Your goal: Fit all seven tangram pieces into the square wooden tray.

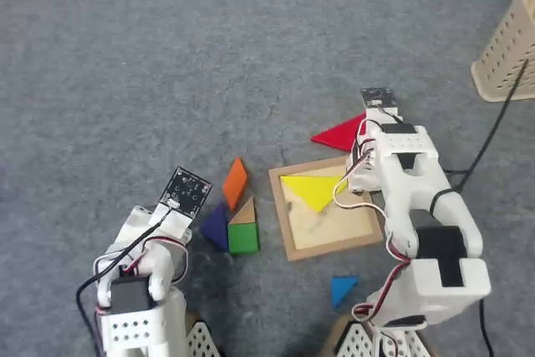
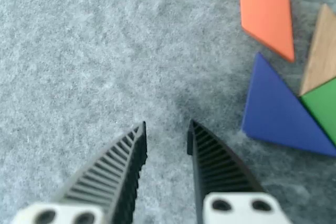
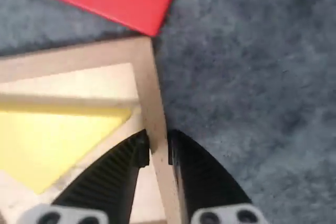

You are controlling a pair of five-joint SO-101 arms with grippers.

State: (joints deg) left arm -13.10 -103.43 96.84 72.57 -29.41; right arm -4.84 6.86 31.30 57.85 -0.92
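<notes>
The square wooden tray [image 1: 281,206] lies on grey carpet, and a yellow triangle [image 1: 313,190] sits in its far part. My right gripper [image 3: 156,142] is shut on the tray's rim [image 3: 147,77], one finger inside by the yellow triangle [image 3: 47,140] and one outside. A red triangle [image 1: 343,133] lies just beyond the tray. Left of the tray are an orange parallelogram [image 1: 235,182], a dark blue triangle [image 1: 216,225], a wood-coloured triangle [image 1: 245,211] and a green square [image 1: 243,238]. My left gripper [image 2: 166,135] stands open over bare carpet, beside the dark blue triangle [image 2: 278,111].
A small light blue triangle [image 1: 341,288] lies on the carpet in front of the tray, near the right arm's base. A beige perforated stand [image 1: 510,43] is at the back right, with a black cable [image 1: 493,135] trailing from it.
</notes>
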